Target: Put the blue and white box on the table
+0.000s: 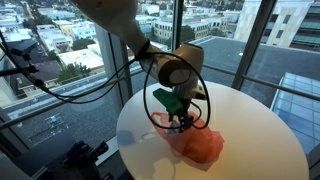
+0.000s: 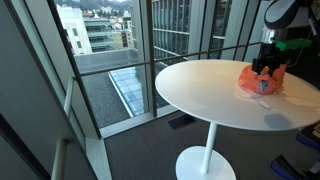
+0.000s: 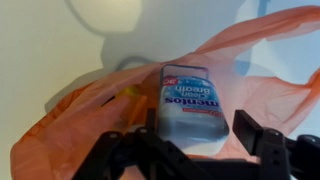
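The blue and white Mentos box (image 3: pixel 195 100) lies in a crumpled orange plastic bag (image 3: pixel 270 60) in the wrist view. My gripper (image 3: pixel 195 140) is lowered over it with one finger on each side of the box. A narrow gap shows between the right finger and the box, so the jaws look open around it. In both exterior views the gripper (image 1: pixel 183 122) (image 2: pixel 267 70) sits down on the bag (image 1: pixel 200 145) (image 2: pixel 262 80). The bag rests on the round white table (image 1: pixel 250 120) (image 2: pixel 200 95). The box is partly visible in the exterior views.
The table stands on a single pedestal (image 2: pixel 207 150) beside floor-to-ceiling windows (image 2: pixel 110 60) with a railing. Black cables (image 1: pixel 60 80) hang from the arm beside the table. The bag lies near the table's middle.
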Available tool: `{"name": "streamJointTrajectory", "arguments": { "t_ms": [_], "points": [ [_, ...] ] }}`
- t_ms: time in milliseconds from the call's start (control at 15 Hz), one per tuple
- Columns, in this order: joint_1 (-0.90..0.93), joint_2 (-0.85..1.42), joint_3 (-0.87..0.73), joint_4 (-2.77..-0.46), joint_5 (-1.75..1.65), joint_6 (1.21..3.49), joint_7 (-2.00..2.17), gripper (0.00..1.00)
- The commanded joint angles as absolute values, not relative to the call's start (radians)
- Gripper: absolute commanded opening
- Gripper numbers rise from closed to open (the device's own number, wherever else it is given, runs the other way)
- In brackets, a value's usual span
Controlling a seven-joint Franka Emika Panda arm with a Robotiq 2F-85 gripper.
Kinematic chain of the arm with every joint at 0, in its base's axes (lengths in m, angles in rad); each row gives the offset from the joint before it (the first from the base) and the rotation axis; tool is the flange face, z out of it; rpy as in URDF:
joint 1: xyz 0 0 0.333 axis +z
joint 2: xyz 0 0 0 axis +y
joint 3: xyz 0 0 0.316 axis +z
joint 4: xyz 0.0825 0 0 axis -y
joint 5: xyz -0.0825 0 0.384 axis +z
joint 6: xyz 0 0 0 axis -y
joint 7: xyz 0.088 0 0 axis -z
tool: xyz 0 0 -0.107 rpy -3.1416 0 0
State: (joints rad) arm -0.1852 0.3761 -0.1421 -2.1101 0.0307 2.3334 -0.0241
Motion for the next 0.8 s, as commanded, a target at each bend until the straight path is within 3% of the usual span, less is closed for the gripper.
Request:
{"name": "streamJointTrajectory", "arguments": {
  "t_ms": [0, 67, 733],
  "points": [
    [-0.184, 0.367, -0.15, -2.096, 0.021, 2.331, -0.018, 0.49],
    [-0.183, 0.358, -0.151, -2.099, 0.02, 2.33, -0.015, 0.42],
    [-0.145, 0.247, -0.152, -2.118, -0.007, 2.339, 0.037, 0.42]
  ]
}}
